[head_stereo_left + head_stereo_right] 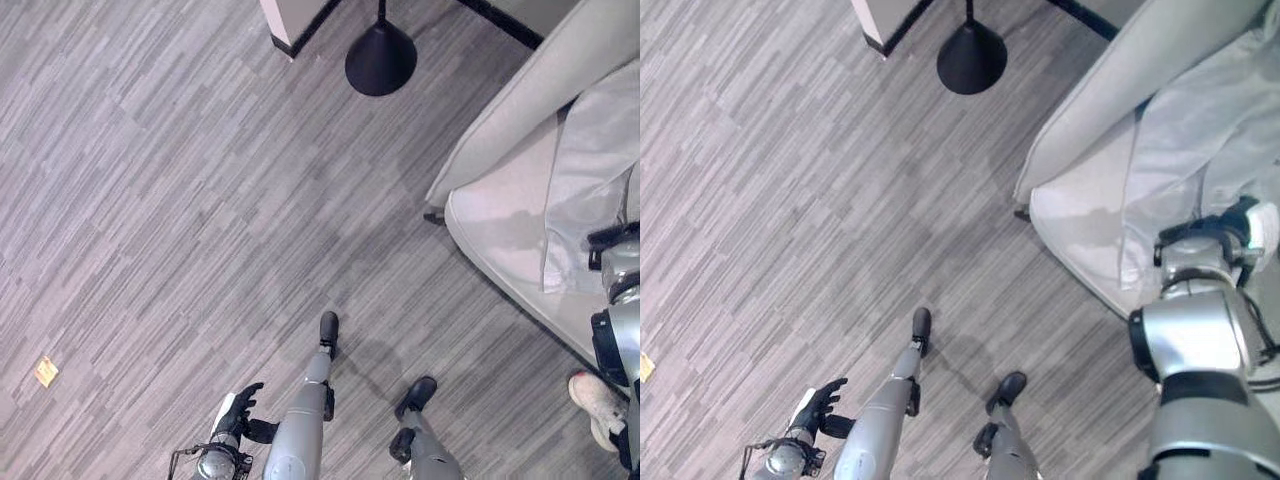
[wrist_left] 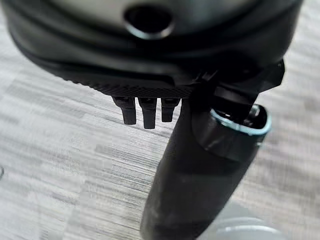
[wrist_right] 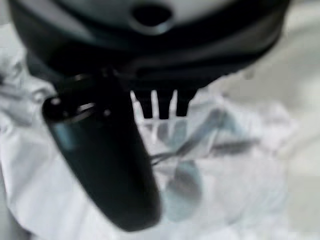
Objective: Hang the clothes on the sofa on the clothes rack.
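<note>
A white garment [image 1: 1200, 140] lies draped over the pale sofa [image 1: 500, 215] at the right, running from the backrest down onto the seat. My right hand [image 1: 1215, 232] hovers just over the garment's lower part. In the right wrist view its fingers [image 3: 159, 104] are straight above the crumpled white cloth [image 3: 240, 170] and grip nothing. A thin grey shape [image 3: 200, 140] lies on the cloth, too blurred to name. The clothes rack's black cone base [image 1: 380, 58] stands on the floor at the top, left of the sofa. My left hand [image 1: 238, 410] hangs open and idle at the lower left.
Grey striped carpet covers the wide floor left of the sofa. A white wall corner with a dark skirting [image 1: 295, 25] stands beside the rack base. A small yellow scrap [image 1: 45, 371] lies far left. A person's light shoe [image 1: 598, 400] rests by the sofa's near edge.
</note>
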{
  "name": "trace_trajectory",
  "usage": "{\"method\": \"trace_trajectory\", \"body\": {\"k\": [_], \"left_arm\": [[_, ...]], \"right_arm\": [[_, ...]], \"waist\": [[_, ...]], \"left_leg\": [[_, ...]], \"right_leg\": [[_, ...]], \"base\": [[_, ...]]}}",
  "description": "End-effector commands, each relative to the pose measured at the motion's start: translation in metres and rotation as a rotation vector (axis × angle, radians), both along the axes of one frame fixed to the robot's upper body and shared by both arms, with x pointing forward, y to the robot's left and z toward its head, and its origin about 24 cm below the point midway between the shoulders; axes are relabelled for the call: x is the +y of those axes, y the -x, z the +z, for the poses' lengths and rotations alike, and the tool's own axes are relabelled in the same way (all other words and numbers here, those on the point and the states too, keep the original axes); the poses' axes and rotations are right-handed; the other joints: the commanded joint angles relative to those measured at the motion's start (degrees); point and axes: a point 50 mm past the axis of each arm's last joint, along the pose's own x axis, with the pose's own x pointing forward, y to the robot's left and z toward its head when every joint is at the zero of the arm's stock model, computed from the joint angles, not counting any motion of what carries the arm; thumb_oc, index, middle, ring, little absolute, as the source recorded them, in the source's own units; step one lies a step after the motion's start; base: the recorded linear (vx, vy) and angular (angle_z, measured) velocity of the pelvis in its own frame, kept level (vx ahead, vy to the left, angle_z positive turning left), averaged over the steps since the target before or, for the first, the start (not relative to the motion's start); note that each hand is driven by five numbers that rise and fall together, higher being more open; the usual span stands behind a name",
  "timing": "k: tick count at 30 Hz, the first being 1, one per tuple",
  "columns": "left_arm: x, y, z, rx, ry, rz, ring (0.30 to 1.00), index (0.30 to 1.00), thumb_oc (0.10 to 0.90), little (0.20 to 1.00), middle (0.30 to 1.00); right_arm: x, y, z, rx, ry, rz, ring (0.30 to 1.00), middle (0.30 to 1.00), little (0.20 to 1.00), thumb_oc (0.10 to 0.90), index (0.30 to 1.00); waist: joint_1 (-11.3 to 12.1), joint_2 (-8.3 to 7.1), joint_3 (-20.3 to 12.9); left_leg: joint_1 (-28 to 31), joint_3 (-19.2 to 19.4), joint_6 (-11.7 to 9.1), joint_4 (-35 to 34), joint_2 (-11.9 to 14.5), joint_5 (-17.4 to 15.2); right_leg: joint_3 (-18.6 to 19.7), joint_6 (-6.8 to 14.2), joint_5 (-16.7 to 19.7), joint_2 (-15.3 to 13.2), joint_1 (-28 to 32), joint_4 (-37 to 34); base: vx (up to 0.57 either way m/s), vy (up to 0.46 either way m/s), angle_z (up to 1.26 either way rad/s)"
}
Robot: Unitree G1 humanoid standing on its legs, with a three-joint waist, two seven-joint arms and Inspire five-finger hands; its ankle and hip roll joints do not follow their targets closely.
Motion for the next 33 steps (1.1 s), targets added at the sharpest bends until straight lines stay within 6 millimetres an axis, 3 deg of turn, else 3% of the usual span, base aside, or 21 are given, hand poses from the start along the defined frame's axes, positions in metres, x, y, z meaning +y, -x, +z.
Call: {"method": "trace_trajectory", "body": {"k": [1,6,10,13,15,17,18,21,22,24,25,27,30,32,33], "left_arm": [[0.005,-0.008,0.007,-0.037,-0.032,-0.062,0.9,0.9,0.8,0.9,0.9],[0.003,-0.016,0.014,-0.073,-0.049,-0.127,0.9,0.9,0.8,0.9,0.9],[-0.001,-0.02,0.015,-0.084,-0.055,-0.144,0.9,0.9,0.8,0.9,0.9],[0.004,-0.019,0.012,-0.075,-0.105,-0.122,0.9,0.9,0.8,0.9,0.9],[0.006,-0.013,0.006,-0.043,-0.122,-0.088,0.9,0.9,0.8,0.9,0.9],[0.006,-0.008,0.002,-0.021,-0.131,-0.076,0.9,0.9,0.8,0.9,0.9],[0.007,-0.007,0.002,-0.019,-0.132,-0.075,0.9,0.9,0.8,0.9,0.9],[0.007,0.002,-0.005,0.021,-0.144,-0.047,0.9,0.9,0.8,0.9,0.9],[0.005,0.01,-0.01,0.057,-0.143,-0.026,0.9,0.9,0.8,0.9,0.9],[0.0,0.02,-0.017,0.1,-0.138,-0.014,0.9,0.9,0.8,0.9,0.9],[0.0,0.021,-0.017,0.102,-0.138,-0.014,0.9,0.9,0.8,0.9,0.9],[-0.006,0.033,-0.024,0.151,-0.13,-0.003,0.9,0.9,0.8,0.9,0.9],[-0.002,0.065,-0.036,0.281,-0.129,0.071,0.9,0.9,0.8,0.9,0.9],[0.001,0.074,-0.039,0.314,-0.13,0.107,0.9,0.9,0.8,0.9,0.9],[0.001,0.075,-0.039,0.316,-0.13,0.107,0.9,0.9,0.8,0.9,0.9]], "right_arm": [[-0.016,0.011,0.047,-0.193,0.006,-0.057,0.9,0.9,0.9,0.8,0.9],[-0.014,0.01,0.054,-0.273,-0.061,-0.062,0.9,0.9,0.9,0.8,0.9],[0.0,-0.002,0.059,-0.297,-0.038,-0.006,0.9,0.9,0.9,0.8,0.9],[0.047,-0.035,0.064,-0.385,0.015,0.162,0.9,0.9,0.9,0.8,0.9],[0.089,-0.055,0.053,-0.426,0.011,0.294,0.9,0.9,0.9,0.8,0.9],[0.108,-0.061,0.04,-0.427,0.009,0.35,0.9,0.9,0.9,0.8,0.9],[0.109,-0.061,0.039,-0.426,0.008,0.35,0.9,0.9,0.9,0.8,0.9],[0.144,-0.067,0.017,-0.422,0.038,0.48,0.9,0.9,0.9,0.8,0.9],[0.169,-0.065,-0.001,-0.421,0.061,0.582,0.9,0.9,0.9,0.8,0.9],[0.191,-0.058,-0.024,-0.4,0.082,0.68,0.9,0.9,0.9,0.8,0.9],[0.191,-0.057,-0.025,-0.398,0.082,0.679,0.9,0.9,0.9,0.8,0.9],[0.21,-0.045,-0.055,-0.351,0.084,0.767,0.9,0.9,0.9,0.8,0.9],[0.235,-0.015,-0.118,-0.186,0.057,0.913,0.9,0.9,0.9,0.8,0.9],[0.237,-0.002,-0.14,-0.131,0.017,0.938,0.9,0.9,0.9,0.8,0.9],[0.237,-0.002,-0.14,-0.13,0.016,0.939,0.9,0.9,0.9,0.8,0.9]], "waist": [[1.41,0.23,0.86],[1.44,1.12,1.45],[0.85,1.1,2.16],[-0.92,-0.38,1.89],[-2.4,-1.43,1.25],[-2.82,-2.04,0.58],[-2.89,-2.07,0.65],[-3.59,-2.55,-0.34],[-4.34,-2.93,-1.18],[-5.04,-3.27,-2.32],[-5.06,-3.26,-2.29],[-5.5,-3.71,-3.93],[-6.22,-4.87,-8.29],[-6.5,-5.37,-10.2],[-6.47,-5.41,-10.24]], "left_leg": [[4.97,-3.71,-7.04,0.04,3.94,-7.06],[4.31,-3.65,-7.24,0.04,3.96,-6.86],[4.06,-3.71,-7.25,0.04,4.15,-6.67],[5.48,-3.36,-6.82,0.04,4.12,-7.2],[7.79,-2.9,-6.3,0.04,4.34,-8.0],[9.88,-2.64,-6.0,0.04,4.37,-8.71],[10.07,-2.65,-5.99,0.04,4.36,-8.76],[12.91,-2.13,-5.22,0.04,4.37,-7.88],[15.39,-1.83,-5.06,0.04,4.37,-8.25],[17.56,-1.44,-4.7,0.04,4.18,-8.81],[17.71,-1.46,-4.7,0.04,4.18,-8.83],[19.78,-1.11,-4.49,0.04,4.15,-9.32],[24.83,0.82,-4.21,0.04,4.08,-11.37],[26.26,1.75,-4.09,0.04,3.91,-11.92],[26.37,1.83,-4.07,0.04,3.88,-11.97]], "right_leg": [[1.01,1.01,-4.32,-1.01,-4.04,3.38],[1.1,1.08,-4.65,-1.2,-5.32,4.25],[1.7,1.06,-4.61,-1.33,-6.09,5.14],[2.55,0.71,-4.59,-1.02,-4.2,4.13],[3.15,0.57,-4.65,-1.04,-2.31,4.42],[3.22,0.52,-4.84,-1.12,-0.15,4.39],[3.19,0.54,-4.85,-1.12,0.08,4.32],[2.04,-0.02,-3.47,-1.32,4.22,3.2],[1.61,0.02,-3.4,-1.36,7.53,2.2],[1.54,0.11,-3.21,-1.5,10.57,0.79],[1.5,0.13,-3.17,-1.48,10.8,0.65],[1.41,0.43,-2.38,-1.94,13.27,-1.02],[2.1,1.33,-0.29,-3.03,18.57,-4.74],[2.34,1.65,0.4,-3.69,19.68,-5.65],[2.4,1.68,0.46,-3.7,19.78,-5.75]], "base": [[0.0,0.0,0.0],[0.0,0.003,-0.05],[0.0,0.019,-0.08],[0.03,0.018,-0.02],[0.04,0.036,-0.08],[0.04,0.027,-0.06],[0.04,0.008,0.07],[-0.01,0.049,0.14],[0.08,0.048,0.26],[0.05,0.047,0.18],[0.02,0.043,0.03],[0.06,0.059,-0.04],[0.07,0.097,-0.09],[0.05,0.078,-0.22],[0.06,0.066,-0.36]]}}
